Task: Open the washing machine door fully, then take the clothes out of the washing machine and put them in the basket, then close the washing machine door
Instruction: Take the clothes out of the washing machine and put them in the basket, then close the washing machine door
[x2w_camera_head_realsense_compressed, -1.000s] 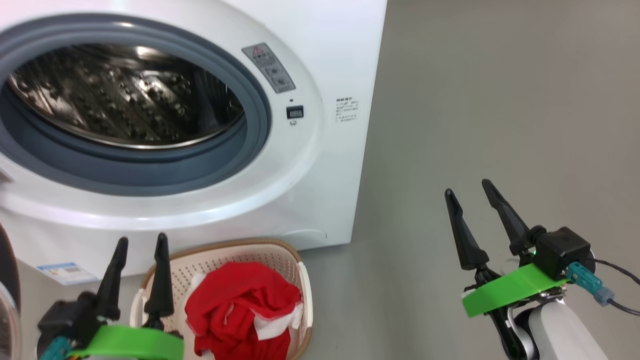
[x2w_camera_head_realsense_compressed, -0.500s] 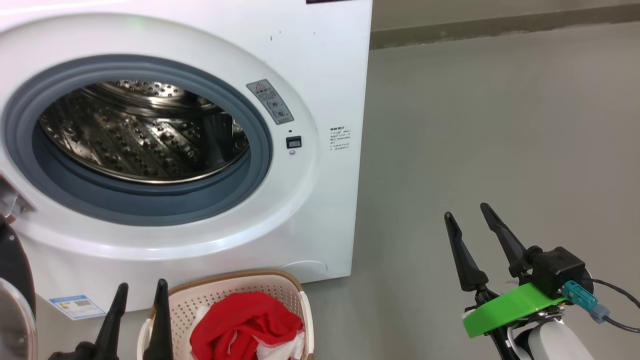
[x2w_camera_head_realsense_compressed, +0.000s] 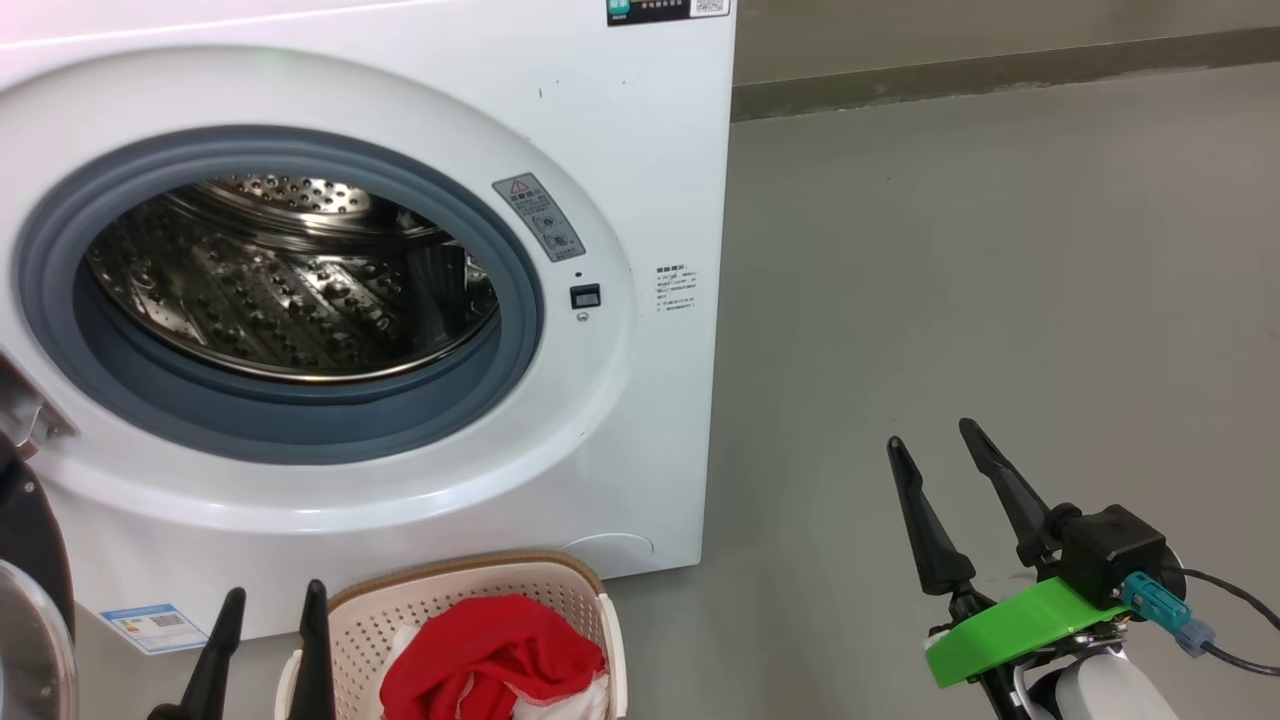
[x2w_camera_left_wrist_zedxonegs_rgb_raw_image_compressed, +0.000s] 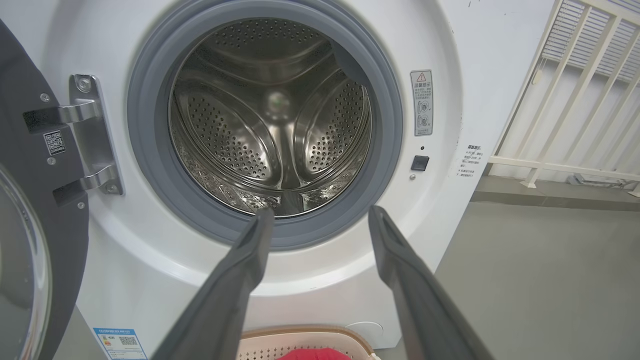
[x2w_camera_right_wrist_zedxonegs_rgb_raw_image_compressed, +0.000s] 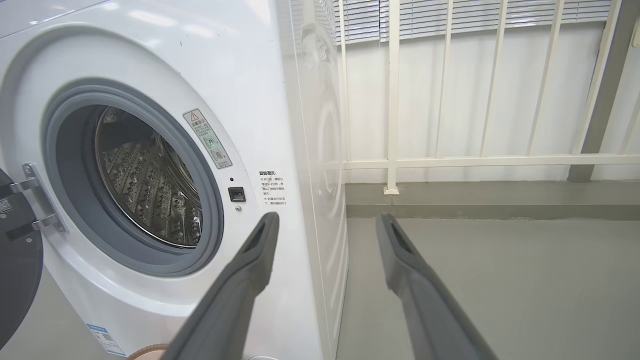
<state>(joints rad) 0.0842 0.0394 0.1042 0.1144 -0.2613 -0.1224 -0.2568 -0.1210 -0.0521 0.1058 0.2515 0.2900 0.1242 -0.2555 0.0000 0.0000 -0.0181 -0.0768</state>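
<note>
- Left gripper (x2w_camera_head_realsense_compressed: 276, 590) and right gripper (x2w_camera_head_realsense_compressed: 930, 434) are gaping, unloaded
- Head view is sitting higher than before
- Basket (x2w_camera_head_realsense_compressed: 470, 568) is holding the clothes (x2w_camera_head_realsense_compressed: 480, 650); drum (x2w_camera_head_realsense_compressed: 280, 290) showing bare steel

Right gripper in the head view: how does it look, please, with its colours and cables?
The right gripper has two long, tapered black fingers on a bright green bracket. A black box beside it carries a teal connector with a dark cable. The forearm below is white.

Dark fingers (x2w_camera_head_realsense_compressed: 925, 520), green bracket (x2w_camera_head_realsense_compressed: 1010, 625), teal plug (x2w_camera_head_realsense_compressed: 1150, 597)
</note>
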